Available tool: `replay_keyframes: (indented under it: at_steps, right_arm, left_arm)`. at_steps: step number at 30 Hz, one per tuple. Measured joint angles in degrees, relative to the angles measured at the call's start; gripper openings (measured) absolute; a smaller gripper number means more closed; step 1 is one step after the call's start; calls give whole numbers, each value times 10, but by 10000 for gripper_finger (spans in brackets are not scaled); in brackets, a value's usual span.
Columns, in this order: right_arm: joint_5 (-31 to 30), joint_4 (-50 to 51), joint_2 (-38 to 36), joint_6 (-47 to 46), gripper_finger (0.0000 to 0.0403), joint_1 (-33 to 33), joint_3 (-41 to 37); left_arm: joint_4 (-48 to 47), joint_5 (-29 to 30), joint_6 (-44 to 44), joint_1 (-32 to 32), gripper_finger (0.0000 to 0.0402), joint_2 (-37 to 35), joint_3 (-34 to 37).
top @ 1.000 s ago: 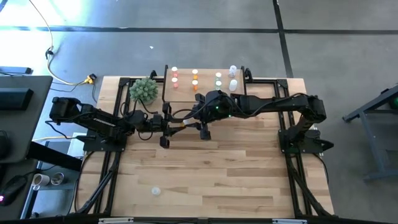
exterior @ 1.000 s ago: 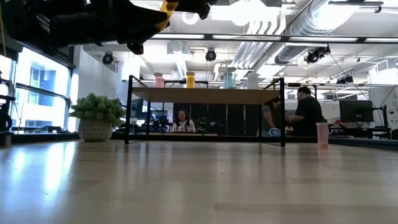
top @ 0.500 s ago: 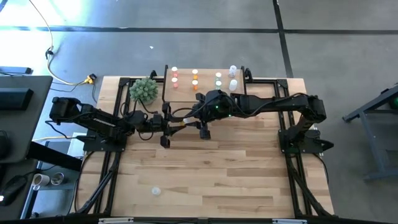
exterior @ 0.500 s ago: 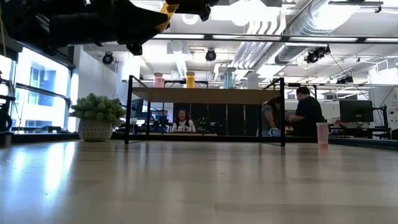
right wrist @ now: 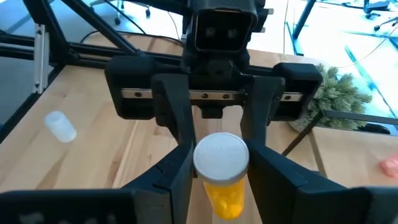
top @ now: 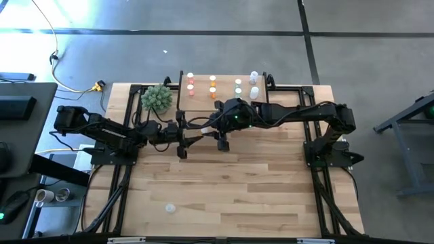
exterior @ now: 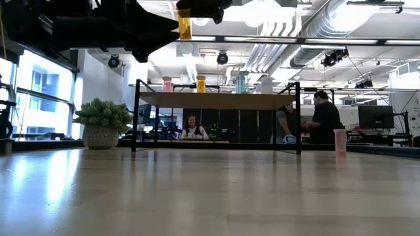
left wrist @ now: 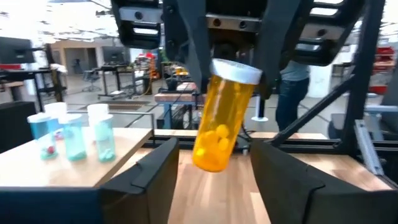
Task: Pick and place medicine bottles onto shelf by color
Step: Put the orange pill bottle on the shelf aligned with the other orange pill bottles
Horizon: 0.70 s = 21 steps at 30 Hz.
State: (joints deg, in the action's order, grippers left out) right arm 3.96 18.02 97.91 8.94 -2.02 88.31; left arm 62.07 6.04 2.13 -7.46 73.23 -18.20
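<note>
Gripping the white cap of an orange pill bottle (right wrist: 222, 176), the right gripper (right wrist: 219, 163) holds it above the table (top: 230, 190), just short of the shelf (top: 200, 102). Facing it, the left gripper (left wrist: 214, 171) stands spread, fingers either side of the hanging bottle, not touching.

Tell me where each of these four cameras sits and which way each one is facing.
High view: overhead, looking straight down on the table, both arms, the left end effector and the right end effector.
Low view: at tabletop height, looking level toward the shelf; the arms hang overhead.
Left wrist view: on the left arm, facing the right arm past its own open fingers.
Right wrist view: on the right arm, facing the left arm; its fingers grip the orange bottle.
Shared: both wrist views show that bottle.
</note>
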Motion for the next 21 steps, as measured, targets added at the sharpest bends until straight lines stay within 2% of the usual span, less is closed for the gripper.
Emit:
replay_keyframes:
  at_steps: [5,12,21]
  right_arm:
    - [-1,0,0,-1,133,-13,0]
    - [-1,0,0,-1,133,-44,0]
    - [-3,3,0,-51,133,-125,0]
  left_arm:
    - [-5,22,0,0,210,0,0]
    - [-24,28,0,0,211,0,0]
    - [-23,62,0,0,211,0,0]
